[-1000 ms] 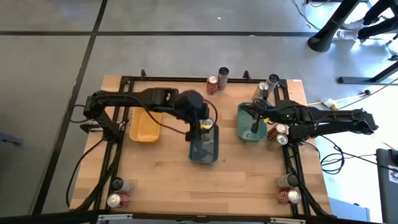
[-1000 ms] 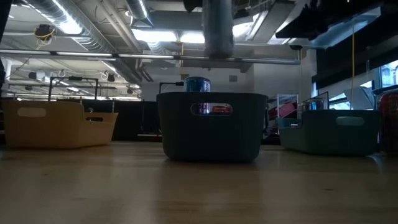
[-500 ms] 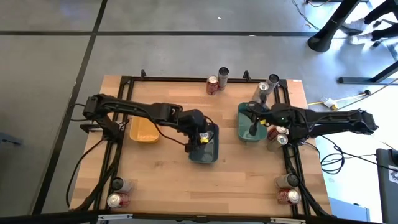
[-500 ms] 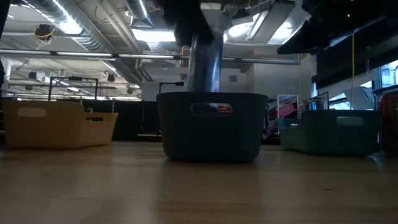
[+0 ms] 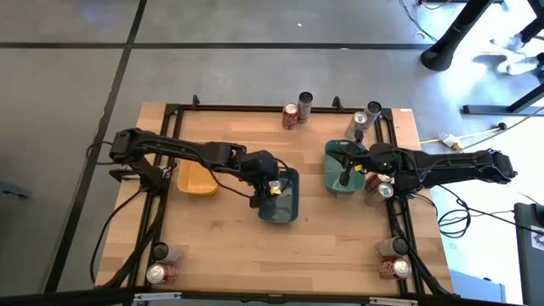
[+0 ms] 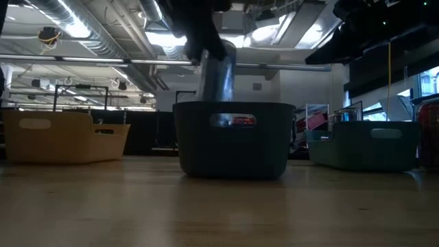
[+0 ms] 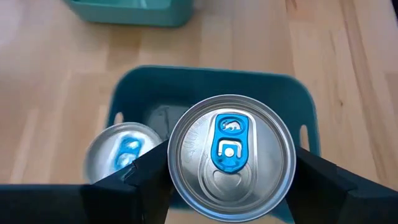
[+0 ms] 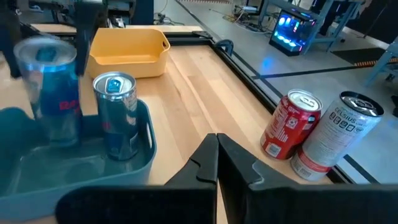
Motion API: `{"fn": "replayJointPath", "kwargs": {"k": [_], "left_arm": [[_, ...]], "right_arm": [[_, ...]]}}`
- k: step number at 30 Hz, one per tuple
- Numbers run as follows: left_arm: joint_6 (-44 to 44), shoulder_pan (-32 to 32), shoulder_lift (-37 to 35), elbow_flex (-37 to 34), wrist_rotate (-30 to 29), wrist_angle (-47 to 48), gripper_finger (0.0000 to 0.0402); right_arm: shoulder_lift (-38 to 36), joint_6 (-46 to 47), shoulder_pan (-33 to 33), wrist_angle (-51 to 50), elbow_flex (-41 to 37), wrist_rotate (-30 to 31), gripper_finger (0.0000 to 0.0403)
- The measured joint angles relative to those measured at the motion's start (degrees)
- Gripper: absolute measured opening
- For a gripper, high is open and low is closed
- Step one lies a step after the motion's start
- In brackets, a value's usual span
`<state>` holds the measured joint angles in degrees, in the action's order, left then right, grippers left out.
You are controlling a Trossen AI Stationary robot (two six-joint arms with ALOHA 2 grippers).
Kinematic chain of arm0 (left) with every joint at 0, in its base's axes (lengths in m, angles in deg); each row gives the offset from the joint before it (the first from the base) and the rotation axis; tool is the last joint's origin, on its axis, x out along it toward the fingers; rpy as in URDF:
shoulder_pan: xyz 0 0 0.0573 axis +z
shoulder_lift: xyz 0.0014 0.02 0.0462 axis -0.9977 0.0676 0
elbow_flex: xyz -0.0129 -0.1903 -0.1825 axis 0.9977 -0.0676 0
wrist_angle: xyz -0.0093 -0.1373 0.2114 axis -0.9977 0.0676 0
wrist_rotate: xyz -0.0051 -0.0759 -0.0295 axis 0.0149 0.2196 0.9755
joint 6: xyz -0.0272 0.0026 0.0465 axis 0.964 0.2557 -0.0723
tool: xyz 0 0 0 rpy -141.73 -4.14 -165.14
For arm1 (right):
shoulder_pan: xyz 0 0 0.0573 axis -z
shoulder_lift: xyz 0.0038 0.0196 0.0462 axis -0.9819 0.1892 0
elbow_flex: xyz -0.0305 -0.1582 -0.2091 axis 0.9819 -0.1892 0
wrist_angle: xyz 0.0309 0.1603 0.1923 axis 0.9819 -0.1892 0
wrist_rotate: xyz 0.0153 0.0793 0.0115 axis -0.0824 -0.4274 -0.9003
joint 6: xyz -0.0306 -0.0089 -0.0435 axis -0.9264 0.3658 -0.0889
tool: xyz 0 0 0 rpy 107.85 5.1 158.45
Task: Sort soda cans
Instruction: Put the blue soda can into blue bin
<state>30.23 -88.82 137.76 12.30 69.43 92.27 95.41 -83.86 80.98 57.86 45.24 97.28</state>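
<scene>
My left gripper [image 7: 230,186] is clamped on a silver can with blue tab [image 7: 231,157], holding it over the grey-blue tray [image 5: 285,204] at table centre. A second silver can [image 7: 121,155] stands inside that tray, just beside the held one; tray walls close it in on all sides. In the low view the held can [image 6: 218,72] sits tilted above the tray rim, its lower end hidden behind the wall.

My right gripper [image 8: 216,152], fingers together and empty, hangs at the teal tray [image 5: 340,178], at 3 o'clock from the grey-blue one. Yellow tray [image 5: 197,177] at 9 o'clock.

A red can [image 8: 290,132] and a silver-grey can [image 8: 336,138] touch at the far edge rail. More cans crowd the right rail [image 5: 381,183] and near corners [image 5: 160,272] [image 5: 395,268]; labels too small to read. Bare wood lies open at 6 o'clock.
</scene>
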Motion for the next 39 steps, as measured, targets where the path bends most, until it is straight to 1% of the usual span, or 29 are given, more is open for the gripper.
{"fn": "replayJointPath", "kwargs": {"k": [3,6,8,12,17,23,27,34,39], "left_arm": [[1.4,0.0,-3.4,-0.2,-2.4,1.8,0.0238],[3.1,-0.1,-6.4,-3.0,-4.2,0.5,0.0238],[4.9,-0.1,-7.6,-6.5,-5.1,-2.8,0.0238],[9.4,-0.3,-8.4,-14.1,-5.9,-13.1,0.0238],[11.9,-1.3,-7.9,-18.8,-8.0,-19.1,0.0238],[8.9,-2.7,-7.9,-19.3,-12.0,-20.2,0.0238],[6.3,-3.0,-6.7,-19.3,-11.9,-19.8,0.0238],[6.3,-3.5,-3.3,-19.3,-11.9,-20.1,0.0238],[6.2,-3.7,-3.4,-19.3,-11.8,-19.4,0.0238]], "right_arm": [[0.0,-0.2,0.0,0.2,0.0,0.0,0.0005],[0.0,-0.2,0.0,0.3,0.0,0.0,0.0005],[0.0,-0.2,0.0,0.3,0.0,0.0,0.0005],[0.0,-0.2,0.0,0.4,0.0,0.0,0.0005],[0.0,-0.2,0.0,0.3,0.0,0.0,0.0005],[0.0,-0.2,0.0,0.4,0.0,0.0,0.0005],[0.0,-0.2,0.0,0.4,0.0,0.0,0.0005],[0.0,1.1,0.0,0.2,0.0,1.0,0.0005],[0.0,1.2,0.0,0.3,0.0,1.0,0.0005]]}}
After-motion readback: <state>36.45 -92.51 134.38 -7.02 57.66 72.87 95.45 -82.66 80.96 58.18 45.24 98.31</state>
